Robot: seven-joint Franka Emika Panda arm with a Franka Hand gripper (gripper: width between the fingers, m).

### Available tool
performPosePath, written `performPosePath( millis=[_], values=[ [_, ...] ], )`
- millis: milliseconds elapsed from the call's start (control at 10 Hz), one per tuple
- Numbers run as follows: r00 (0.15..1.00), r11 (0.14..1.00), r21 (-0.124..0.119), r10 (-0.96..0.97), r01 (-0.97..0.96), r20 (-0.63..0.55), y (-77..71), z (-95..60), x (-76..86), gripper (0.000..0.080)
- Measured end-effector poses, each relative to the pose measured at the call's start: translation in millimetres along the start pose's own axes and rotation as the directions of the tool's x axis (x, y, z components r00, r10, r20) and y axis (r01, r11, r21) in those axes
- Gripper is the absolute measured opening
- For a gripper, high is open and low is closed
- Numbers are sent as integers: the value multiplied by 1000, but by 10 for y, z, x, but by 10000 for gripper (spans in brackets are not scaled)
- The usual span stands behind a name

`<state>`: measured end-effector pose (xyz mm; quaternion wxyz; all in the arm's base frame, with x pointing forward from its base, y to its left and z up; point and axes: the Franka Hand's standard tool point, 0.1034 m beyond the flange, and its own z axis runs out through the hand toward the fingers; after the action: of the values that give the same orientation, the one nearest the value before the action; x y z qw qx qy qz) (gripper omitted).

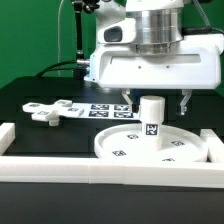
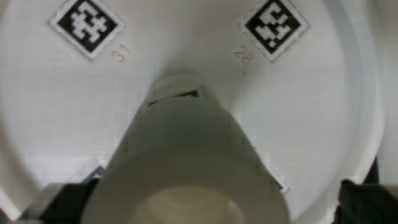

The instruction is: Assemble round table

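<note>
The large rimmed round disc [image 1: 125,145] lies flat on the black table, tags on its face. The short cylinder leg [image 1: 151,118] stands upright on the disc's middle, a tag on its side. My gripper [image 1: 156,102] hangs over the leg, open, with one finger on each side of the leg's top and a gap to it on both sides. In the wrist view the leg [image 2: 192,140] rises from the disc [image 2: 54,110] toward the camera between my dark fingers [image 2: 64,203]; my gripper [image 2: 214,208] holds nothing. The cross-shaped foot piece [image 1: 50,110] lies on the exterior view's left.
The marker board [image 1: 104,108] lies flat behind the disc. Long white border rails run along the front [image 1: 100,165], at the left [image 1: 6,132] and at the right [image 1: 210,140]. A green wall stands behind.
</note>
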<state>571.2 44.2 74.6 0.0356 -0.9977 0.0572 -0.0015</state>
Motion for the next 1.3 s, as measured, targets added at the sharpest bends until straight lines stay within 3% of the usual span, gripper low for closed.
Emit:
performPosePath(
  millis=[400, 500, 900, 1300],
  values=[
    [968, 968, 1, -251, 251, 3, 21, 17, -5, 649],
    [927, 927, -1, -376, 376, 3, 32, 19, -4, 649],
    [652, 651, -29, -758, 758, 27, -5, 27, -9, 649],
    [351, 349, -35, -934, 936, 64, -4, 32, 3, 649]
  ],
)
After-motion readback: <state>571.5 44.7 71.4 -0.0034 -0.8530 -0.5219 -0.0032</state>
